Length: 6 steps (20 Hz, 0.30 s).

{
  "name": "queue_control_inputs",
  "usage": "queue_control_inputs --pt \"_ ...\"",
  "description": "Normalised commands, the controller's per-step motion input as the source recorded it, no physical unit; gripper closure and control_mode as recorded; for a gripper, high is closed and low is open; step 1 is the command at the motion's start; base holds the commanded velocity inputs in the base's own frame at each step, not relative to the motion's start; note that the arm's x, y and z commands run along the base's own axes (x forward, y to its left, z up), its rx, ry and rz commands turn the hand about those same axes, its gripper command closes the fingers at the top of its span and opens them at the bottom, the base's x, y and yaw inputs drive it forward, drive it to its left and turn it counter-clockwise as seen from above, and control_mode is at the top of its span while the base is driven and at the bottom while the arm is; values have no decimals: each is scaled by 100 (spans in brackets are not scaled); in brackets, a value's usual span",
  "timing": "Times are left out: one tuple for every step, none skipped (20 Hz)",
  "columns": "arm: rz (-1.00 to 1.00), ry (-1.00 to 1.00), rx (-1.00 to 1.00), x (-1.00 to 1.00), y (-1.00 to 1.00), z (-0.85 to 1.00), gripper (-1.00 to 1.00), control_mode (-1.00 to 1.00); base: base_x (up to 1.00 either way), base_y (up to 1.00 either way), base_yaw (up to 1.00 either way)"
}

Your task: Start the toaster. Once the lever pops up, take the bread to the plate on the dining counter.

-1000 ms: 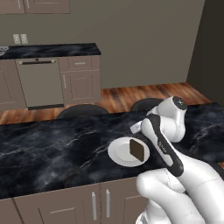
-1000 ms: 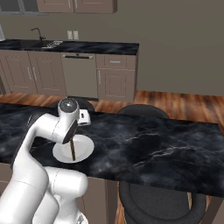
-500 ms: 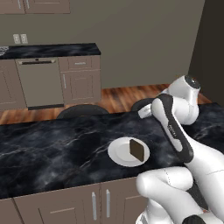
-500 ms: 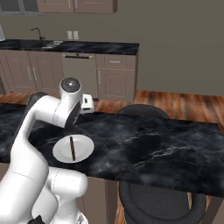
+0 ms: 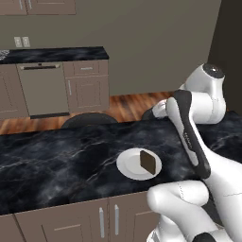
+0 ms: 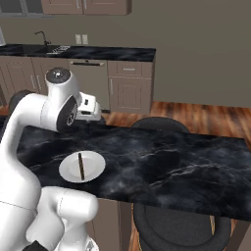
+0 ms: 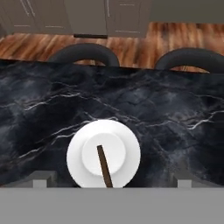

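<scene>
The bread (image 5: 147, 162), a thin dark brown slice, stands on edge on the white plate (image 5: 127, 168), which sits near the front of the dining counter (image 5: 56, 160). From the other side the bread (image 6: 81, 165) looks like a thin line on the plate (image 6: 93, 166). My gripper (image 6: 91, 116) hangs open and empty above the counter, lifted clear of the plate. Looking down from the hand, the bread (image 7: 104, 166) and plate (image 7: 83, 153) lie between my spread fingertips (image 7: 41, 179). The toaster is out of view.
Two dark round stools (image 7: 83, 53) (image 7: 190, 57) stand along the far side of the dining counter (image 7: 166, 109). Another stool (image 6: 176, 225) sits at the near right. Taupe cabinets, a dishwasher (image 5: 40, 87) and a sink (image 6: 54, 49) line the back wall.
The arm has risen and drawn back from the plate, taking the hand up and away. The bread stays on the plate. The jaws remain open.
</scene>
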Motion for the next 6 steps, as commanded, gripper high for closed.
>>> queue_control_inputs --pt "-23 1 0 -51 -18 31 -100 -100 0 0 0" --pt "-22 1 0 -52 -19 29 -100 -100 0 0 0" --pt "-21 0 0 -54 -22 27 -100 -100 0 0 0" --pt "-19 0 -1 -54 -27 21 -100 -100 0 0 0" --pt "-18 0 -1 -49 -29 19 -100 -100 0 0 0" --pt "-18 0 -3 -42 -26 14 -100 -100 0 0 0"
